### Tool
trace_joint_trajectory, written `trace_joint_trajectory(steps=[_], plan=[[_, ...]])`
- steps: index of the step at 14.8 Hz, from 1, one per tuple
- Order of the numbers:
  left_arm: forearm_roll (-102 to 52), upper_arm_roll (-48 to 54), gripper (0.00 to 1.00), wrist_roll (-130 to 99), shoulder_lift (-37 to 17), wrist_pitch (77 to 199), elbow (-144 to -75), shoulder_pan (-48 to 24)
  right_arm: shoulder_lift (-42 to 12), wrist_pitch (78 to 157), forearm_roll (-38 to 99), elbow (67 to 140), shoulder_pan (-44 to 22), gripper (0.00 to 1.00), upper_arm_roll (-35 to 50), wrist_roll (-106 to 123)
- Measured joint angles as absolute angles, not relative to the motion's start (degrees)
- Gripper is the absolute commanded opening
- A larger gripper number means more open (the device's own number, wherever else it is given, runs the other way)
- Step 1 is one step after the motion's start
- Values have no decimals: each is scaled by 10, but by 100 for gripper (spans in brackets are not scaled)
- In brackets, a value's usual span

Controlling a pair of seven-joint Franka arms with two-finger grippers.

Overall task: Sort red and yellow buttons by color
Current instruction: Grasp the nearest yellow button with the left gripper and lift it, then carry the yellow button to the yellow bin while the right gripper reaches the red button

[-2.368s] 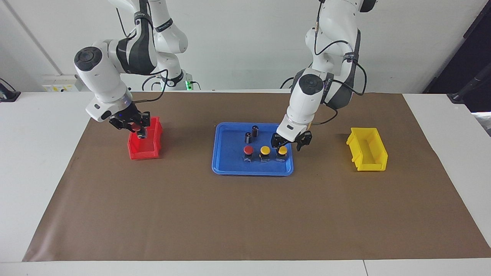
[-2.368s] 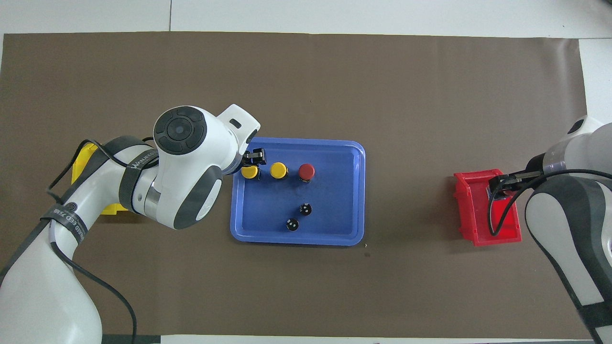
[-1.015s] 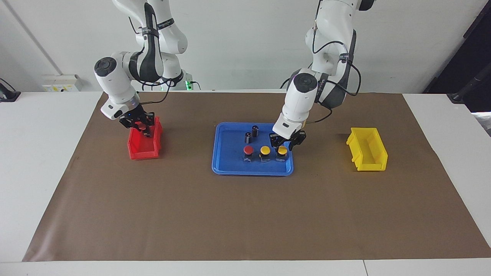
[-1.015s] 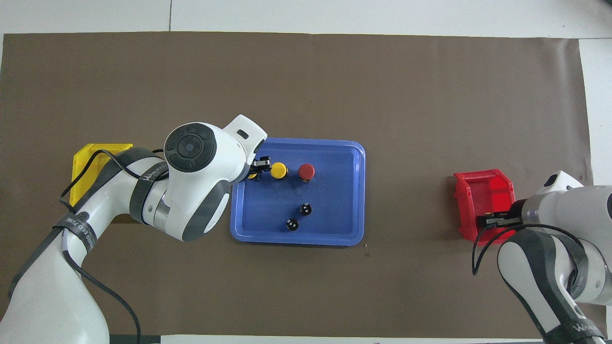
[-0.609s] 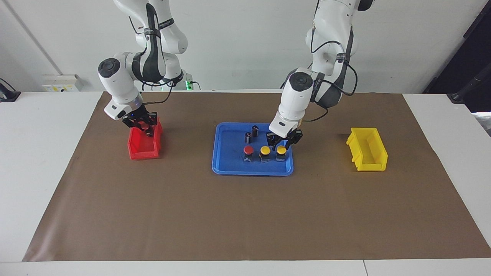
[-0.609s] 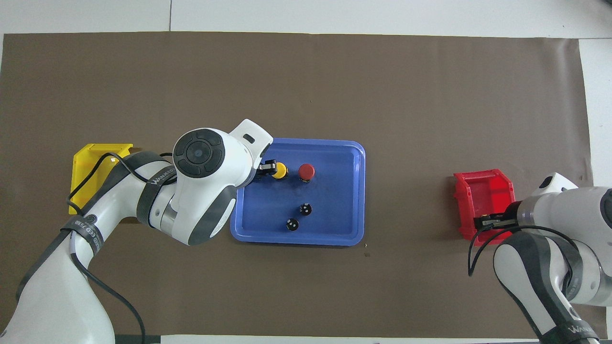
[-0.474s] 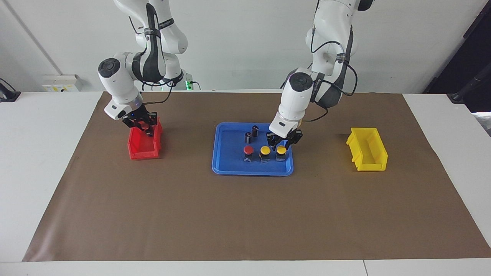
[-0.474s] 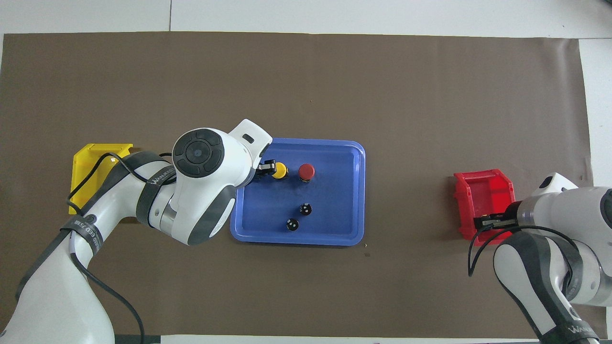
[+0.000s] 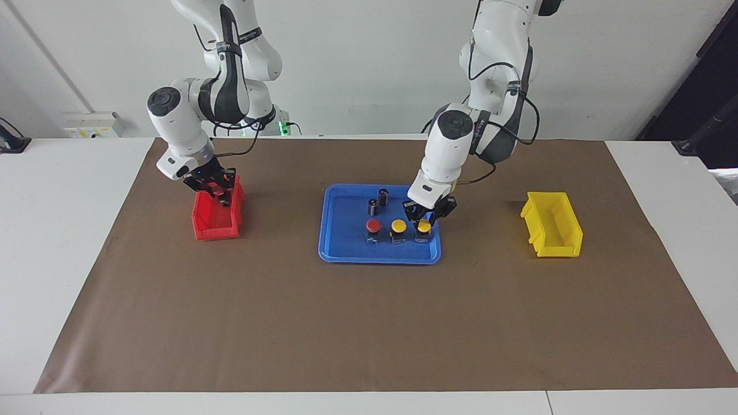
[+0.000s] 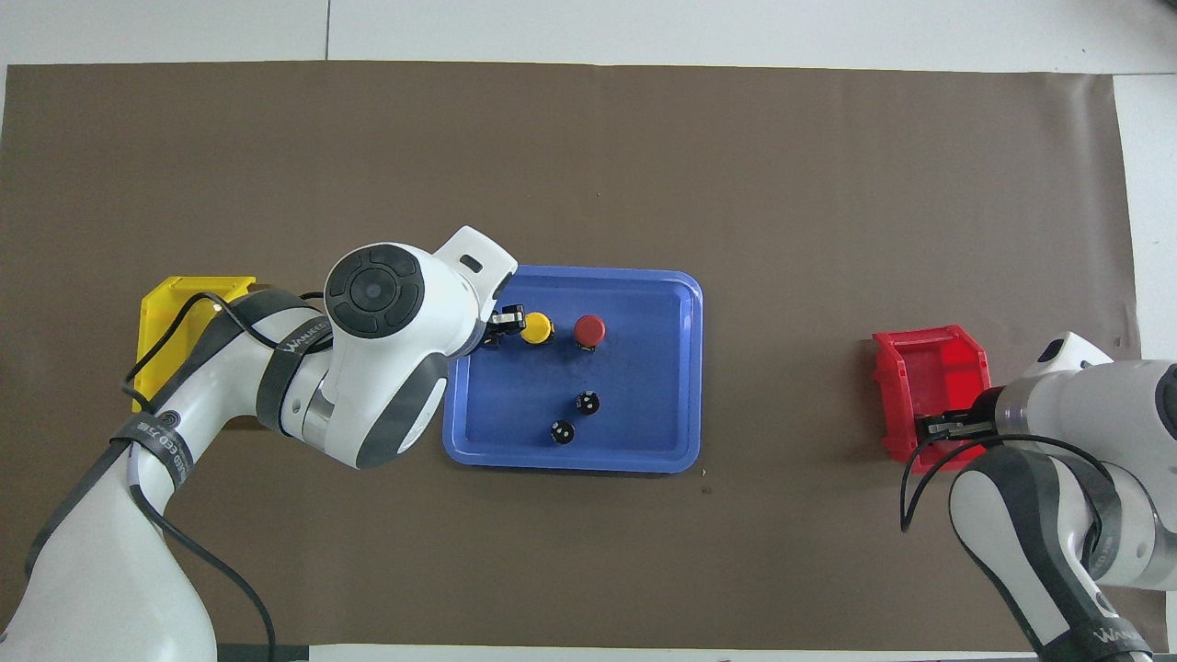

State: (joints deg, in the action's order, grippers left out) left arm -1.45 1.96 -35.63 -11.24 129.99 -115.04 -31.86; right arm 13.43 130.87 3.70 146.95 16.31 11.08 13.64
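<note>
Left gripper (image 9: pixel 424 219) pinches the yellow button (image 9: pixel 424 226) at the tray's (image 9: pixel 346 253) edge: lift straight up; right gripper's (image 9: pixel 216 190) state unclear.

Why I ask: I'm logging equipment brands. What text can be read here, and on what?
"WANUEED", letters uncertain: printed on the left arm's forearm, overhead view.
The same logo, partly cut off: on the right arm's forearm.
Black strap lower on the left arm: printing too blurred to read.
Upper-arm bands in the facing view: too small to read.
</note>
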Motion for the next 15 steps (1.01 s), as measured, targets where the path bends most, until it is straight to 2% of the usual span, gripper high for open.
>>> trace_joint_trajectory(steps=[2,5,8,10,12,14,15], plan=[[-15,19,1,-356,-107,1270,-1140,-319,135,1309,37,1470,163,67,111,136],[-15,14,1,-356,-68,1173,-1103,-313,136,1309,37,1465,161,67,111,136],[-14,11,1,-318,-29,1112,-1088,-274,135,1276,37,1426,143,67,112,131],[-14,8,1,-237,-10,1083,-1088,-212,134,1226,37,1376,124,71,113,106],[-14,4,1,-145,5,1074,-1088,-132,126,1163,37,1306,101,83,114,69],[-14,2,1,-72,11,1073,-1089,-70,100,1115,38,1225,71,91,116,17],[-14,2,1,-40,11,1073,-1091,-47,83,1108,38,1189,50,91,116,-15]])
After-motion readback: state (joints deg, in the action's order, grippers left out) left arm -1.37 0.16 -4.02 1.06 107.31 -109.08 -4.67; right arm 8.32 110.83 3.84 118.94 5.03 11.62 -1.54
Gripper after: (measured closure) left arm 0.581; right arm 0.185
